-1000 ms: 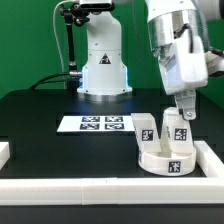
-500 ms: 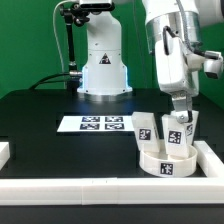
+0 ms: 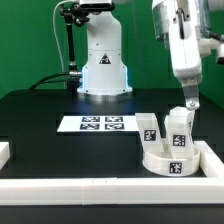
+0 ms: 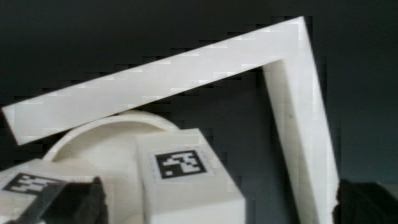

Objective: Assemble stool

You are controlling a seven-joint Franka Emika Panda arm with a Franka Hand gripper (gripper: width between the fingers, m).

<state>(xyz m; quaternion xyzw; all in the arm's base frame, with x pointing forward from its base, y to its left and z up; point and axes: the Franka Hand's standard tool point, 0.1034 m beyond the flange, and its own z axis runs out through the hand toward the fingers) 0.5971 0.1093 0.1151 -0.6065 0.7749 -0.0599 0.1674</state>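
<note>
Stool seat sits on the black surface, near-right in the exterior view, tucked into the corner made by the white border rails. It is round, low and rimmed, w/ a square marker tag on the side facing the camera. Three chunky white legs stand up from it: the left leg and the right leg, each w/ a tag, and a third partly hidden behind the right one. All look roughly upright; can't tell how firmly they are seated.

Pincer hangs just above and slightly to the right of the right leg, on the arm coming down from the top right. Fingers are small and partly blurred in the exterior view, but the wrist view shows them well apart. Nothing visibly clamped; the leg top appears to stand free below the tip.

Marker board lies flat toward the middle of the surface, left of the stool and apart from it. The robot base stands at the far side.

Wrist view: seat and a tagged leg up close, w/ the rail corner bending around them over dark surface.
</note>
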